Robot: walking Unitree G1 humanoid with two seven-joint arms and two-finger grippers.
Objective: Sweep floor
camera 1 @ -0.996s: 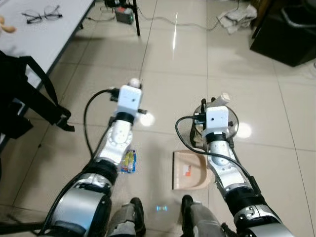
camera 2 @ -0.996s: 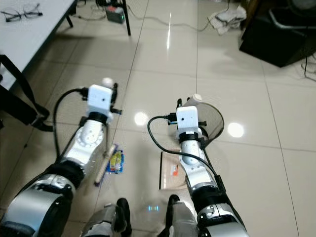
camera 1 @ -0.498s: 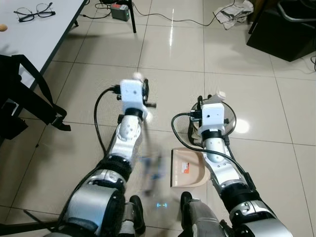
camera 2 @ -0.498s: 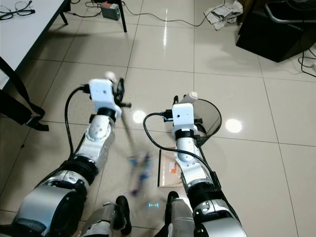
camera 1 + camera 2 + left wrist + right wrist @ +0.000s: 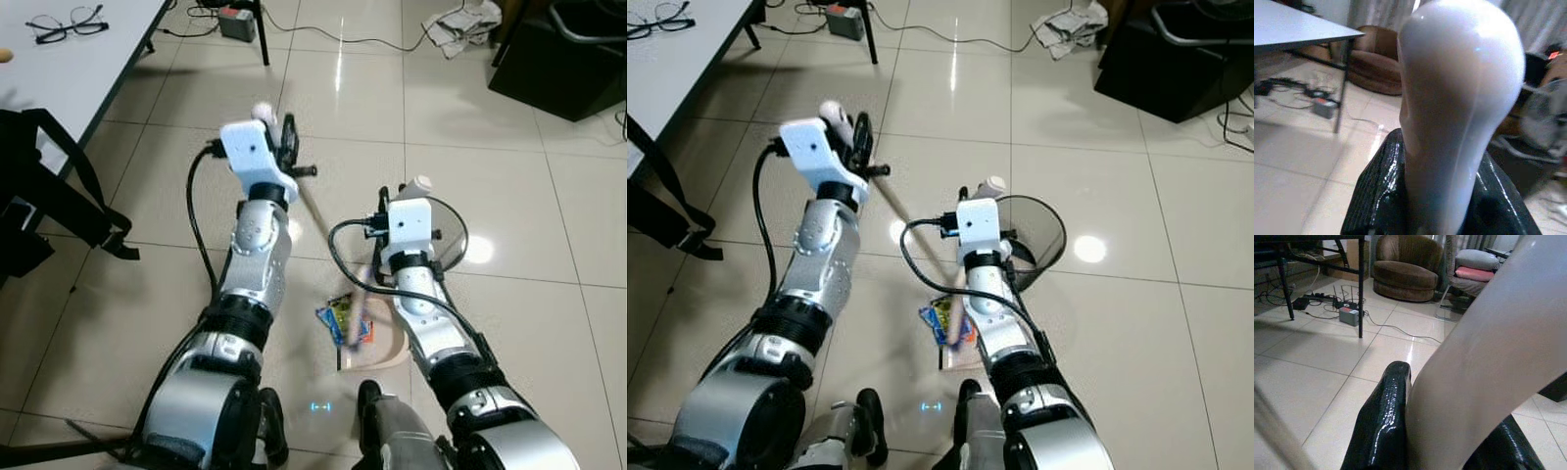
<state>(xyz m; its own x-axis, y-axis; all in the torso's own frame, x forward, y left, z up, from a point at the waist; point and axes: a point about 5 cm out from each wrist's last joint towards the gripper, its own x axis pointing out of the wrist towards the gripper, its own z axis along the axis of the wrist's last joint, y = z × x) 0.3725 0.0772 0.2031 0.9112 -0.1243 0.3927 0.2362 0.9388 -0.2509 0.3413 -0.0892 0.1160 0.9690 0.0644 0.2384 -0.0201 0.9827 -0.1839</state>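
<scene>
Near the robot's feet on the tiled floor (image 5: 118,294), a small colourful wrapper (image 5: 338,315) lies at the open lip of the beige dustpan (image 5: 387,352), with the brush end of the broom (image 5: 351,333) touching it. The broom's pale stick runs up and left to the left gripper (image 5: 284,142), whose jaws are pinched round its rounded white top. The right gripper (image 5: 407,191) has its jaws clamped on the dustpan's pale handle, a dark hoop (image 5: 1036,227) standing by it. To finish this stroke well, I judge the pan's lip should stay flat against the tile while the brush draws the wrapper rightward in one short, low sweep. Glossy tiles reflect ceiling lights. Far left, a counter (image 5: 88,59) carries spectacles (image 5: 61,23); a cloth (image 5: 465,24) lies far right.
</scene>
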